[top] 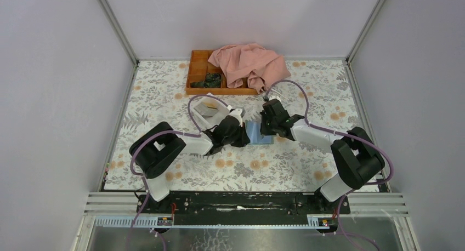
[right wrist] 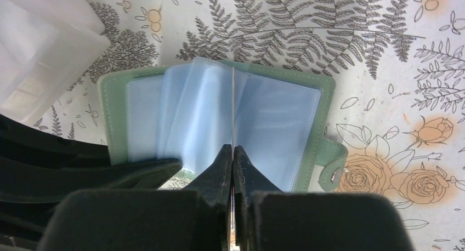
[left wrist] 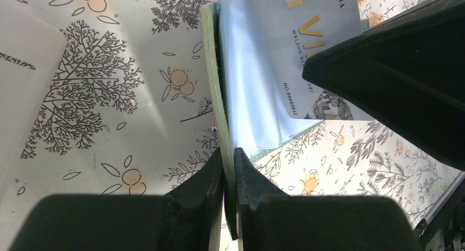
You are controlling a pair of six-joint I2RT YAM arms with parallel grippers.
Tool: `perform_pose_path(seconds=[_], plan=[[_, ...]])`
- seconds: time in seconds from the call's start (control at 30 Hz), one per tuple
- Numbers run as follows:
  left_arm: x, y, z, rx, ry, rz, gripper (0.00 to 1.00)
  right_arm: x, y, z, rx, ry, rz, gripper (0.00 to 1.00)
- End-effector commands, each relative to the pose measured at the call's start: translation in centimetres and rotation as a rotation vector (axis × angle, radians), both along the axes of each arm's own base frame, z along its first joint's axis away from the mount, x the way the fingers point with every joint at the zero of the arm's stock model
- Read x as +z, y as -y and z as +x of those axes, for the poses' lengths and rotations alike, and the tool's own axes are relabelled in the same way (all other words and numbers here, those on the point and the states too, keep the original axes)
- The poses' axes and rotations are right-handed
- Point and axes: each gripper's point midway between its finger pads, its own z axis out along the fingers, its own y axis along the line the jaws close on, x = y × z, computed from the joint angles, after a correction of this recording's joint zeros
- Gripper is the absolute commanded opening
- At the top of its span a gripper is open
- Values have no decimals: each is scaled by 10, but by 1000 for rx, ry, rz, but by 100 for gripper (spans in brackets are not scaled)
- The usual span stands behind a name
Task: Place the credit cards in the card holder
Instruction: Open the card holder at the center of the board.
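The card holder (top: 256, 133) lies open on the flowered table between my two grippers, a grey-green cover (right wrist: 112, 114) with pale blue sleeves (right wrist: 274, 125) fanned up. My left gripper (left wrist: 228, 151) is shut on the edge of the holder's green cover (left wrist: 211, 70) and keeps that flap raised. My right gripper (right wrist: 233, 148) is shut on a thin credit card (right wrist: 233, 97), seen edge-on and standing among the sleeves. In the left wrist view the same greyish card (left wrist: 312, 48) shows its printed face against the blue sleeves (left wrist: 247, 81). A snap tab (right wrist: 330, 160) sticks out on the holder's right.
A white open-topped box (top: 208, 111) sits just behind the left gripper, and its corner (right wrist: 38, 48) shows in the right wrist view. At the back stands an orange wooden tray (top: 198, 70) with dark items (top: 211, 80), half covered by a pink cloth (top: 249, 64).
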Motion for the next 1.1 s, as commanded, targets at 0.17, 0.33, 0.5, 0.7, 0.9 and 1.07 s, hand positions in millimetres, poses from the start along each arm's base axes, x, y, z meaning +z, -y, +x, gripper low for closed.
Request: perform_pose_path(seconds=[0.17,0.33,0.5,0.7,0.9,1.07], plan=[[-21,-6,-9,13,-58,28,18,3,-3,0,-45,14,141,0],[-34,-13,-17,32,-103,46,21,-2,-7,-4,-70,1,218,0],[-43,-22,-22,62,-125,60,23,-3,-13,-8,-88,-3,284,0],[-51,-34,-29,92,-143,85,35,-3,-14,-10,-104,4,323,0],[-45,-43,-31,125,-142,95,44,-2,-14,-9,-106,8,321,0],[-32,-50,-27,164,-116,96,53,-9,-11,-9,-102,-3,291,0]])
